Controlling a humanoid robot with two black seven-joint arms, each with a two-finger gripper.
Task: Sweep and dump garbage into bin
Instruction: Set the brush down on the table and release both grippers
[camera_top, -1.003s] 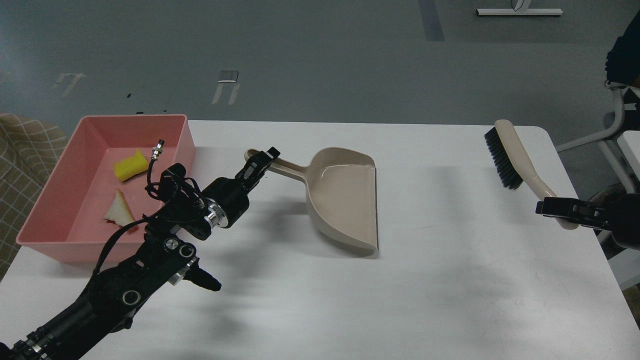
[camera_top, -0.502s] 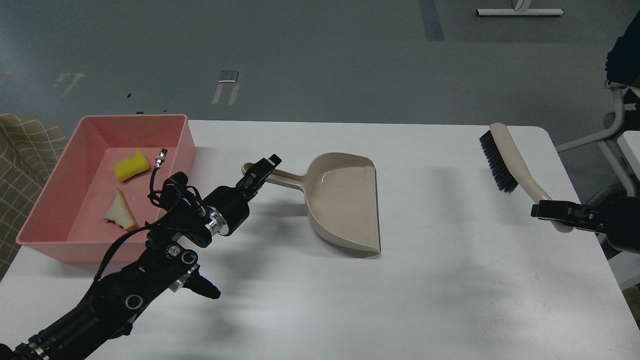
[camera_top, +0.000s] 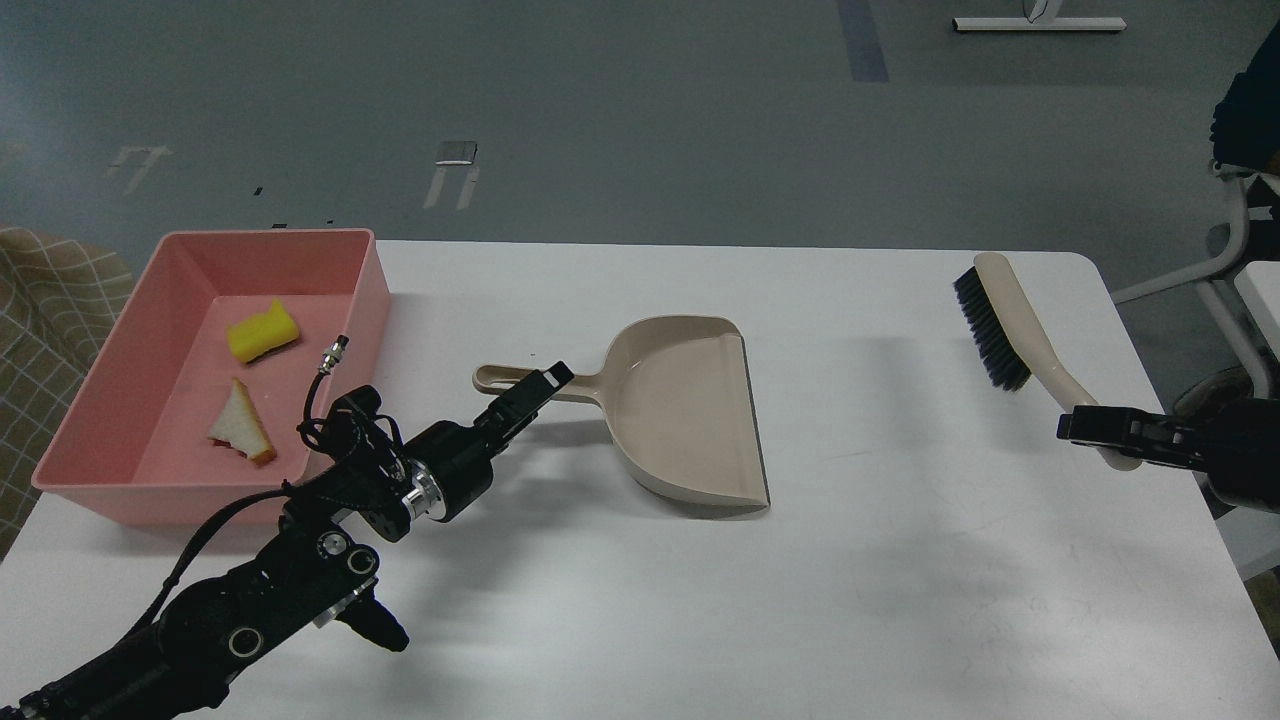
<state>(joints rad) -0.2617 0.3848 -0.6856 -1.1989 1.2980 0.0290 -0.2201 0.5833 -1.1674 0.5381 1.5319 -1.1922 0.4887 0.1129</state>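
Note:
The pink bin (camera_top: 372, 290) stands at the table's left. In it lie the garbage: the yellow sponge piece (camera_top: 262, 332) and the whitish bread-like slice (camera_top: 240, 426). My left gripper (camera_top: 538, 384) is letting go of the handle of the beige dustpan (camera_top: 690, 410). The dustpan is right of the bin, level and resting on the table, and its pan looks empty. My right gripper (camera_top: 1085, 428) is shut on the handle end of the beige brush (camera_top: 1010, 320). It holds the brush with the black bristles to the left, near the table's right edge.
The white table (camera_top: 900, 560) has its rounded far right corner just behind the brush. A chair frame (camera_top: 1235, 230) stands off the right side. A checked beige cloth (camera_top: 50, 290) lies left of the bin.
My left arm has drawn back toward me and lowered, bringing the dustpan down and level, away from the bin. The brush has shifted slightly left. The scraps have stayed in the bin.

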